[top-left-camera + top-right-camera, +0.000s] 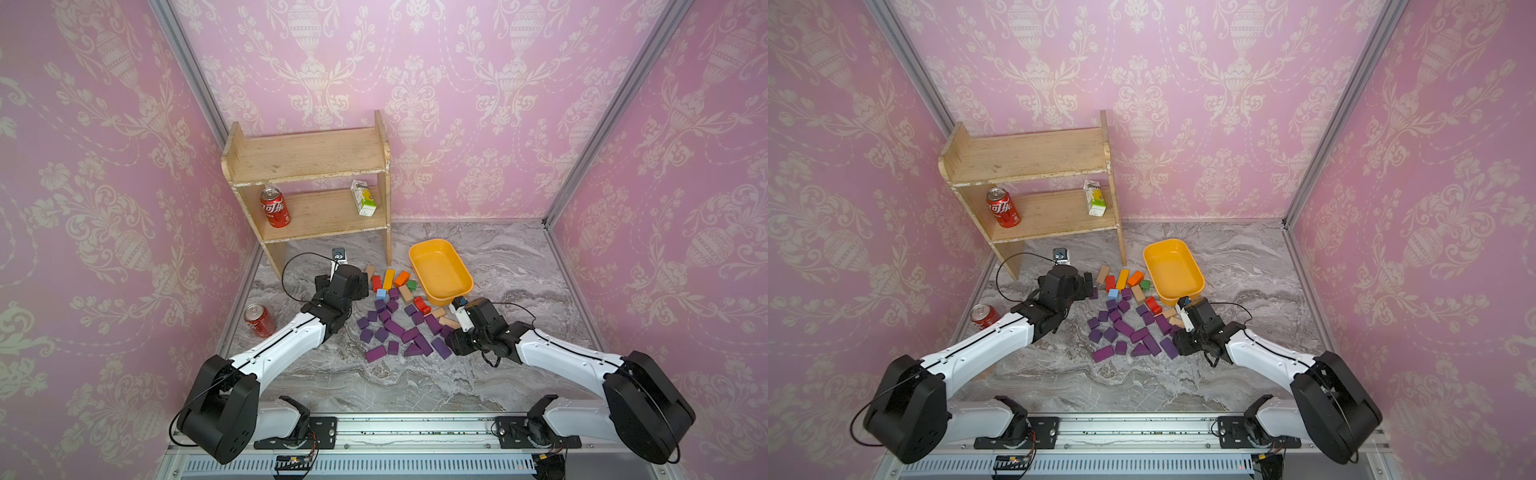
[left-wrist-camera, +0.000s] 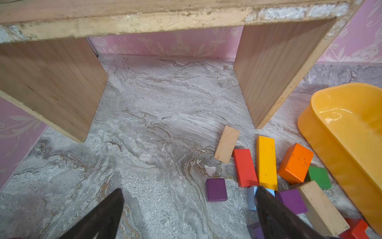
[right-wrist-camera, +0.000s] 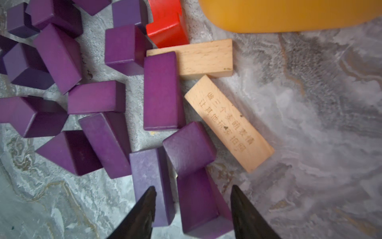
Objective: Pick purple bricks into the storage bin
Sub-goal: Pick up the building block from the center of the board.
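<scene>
TABLETOP RIG: Nearest the rail, the right gripper (image 3: 193, 192) hangs low over the near-right edge of the purple bricks (image 1: 399, 328). Its jaws are part-way apart & set either side of one long purple brick (image 3: 200, 202). No firm pinch shows: one fingertip sits over a paler neighbour brick (image 3: 148, 169), the other just beside the target's bare-table flank. The target's long axis runs straight ahead of the gripper, so the jaws cross its short width. That looks a fair line-up for a squeeze, tho a second purple block (image 3: 189, 147) leaning on its far end may tumble on the lift.

Across the pile the left gripper (image 2: 189, 189) stands wide open, holding nothing, w/ a lone flat purple brick (image 2: 216, 189) on the table just ahead, btwn its fingers.

Beyond the purple scatter lie an engraved tan block (image 3: 227, 124) & a row of coloured blocks (image 1: 388, 279). Just past them sits the storage bin (image 1: 440, 270), empty in both top views, w/ every purple piece on the table. The bin lies straight beyond the right gripper, clearly nearer that arm than the left, so a short carry over the tan block looks enough.

Farthest back: wooden shelf (image 1: 307, 183) w/ cola can (image 1: 275, 206) & carton (image 1: 363, 198).
</scene>
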Action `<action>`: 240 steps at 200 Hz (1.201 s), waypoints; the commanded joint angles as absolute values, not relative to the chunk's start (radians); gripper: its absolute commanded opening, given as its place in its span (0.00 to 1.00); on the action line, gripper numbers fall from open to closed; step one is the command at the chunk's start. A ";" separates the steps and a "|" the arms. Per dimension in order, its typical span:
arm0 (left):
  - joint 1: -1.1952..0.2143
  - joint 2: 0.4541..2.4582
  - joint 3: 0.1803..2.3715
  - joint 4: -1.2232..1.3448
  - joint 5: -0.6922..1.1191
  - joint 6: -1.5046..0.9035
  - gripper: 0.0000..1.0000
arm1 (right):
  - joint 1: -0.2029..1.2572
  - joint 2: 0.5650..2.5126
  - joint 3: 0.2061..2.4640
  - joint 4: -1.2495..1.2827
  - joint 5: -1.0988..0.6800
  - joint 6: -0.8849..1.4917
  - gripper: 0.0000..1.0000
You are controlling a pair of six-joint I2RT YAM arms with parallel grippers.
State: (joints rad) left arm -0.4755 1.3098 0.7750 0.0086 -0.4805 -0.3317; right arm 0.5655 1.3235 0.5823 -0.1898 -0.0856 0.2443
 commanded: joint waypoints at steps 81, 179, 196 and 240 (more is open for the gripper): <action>-0.482 1.377 0.786 0.084 -0.466 -0.344 0.99 | 0.572 1.414 0.676 -0.182 -0.050 0.186 0.52; -0.482 1.356 0.770 0.082 -0.478 -0.342 0.99 | 0.572 1.495 0.708 -0.182 -0.062 0.141 0.44; -0.482 1.356 0.766 0.077 -0.483 -0.345 0.99 | 0.573 1.510 0.713 -0.182 -0.056 0.144 0.38; -0.480 1.350 0.754 0.089 -0.489 -0.348 0.99 | 0.574 1.444 0.728 -0.202 -0.042 0.170 0.28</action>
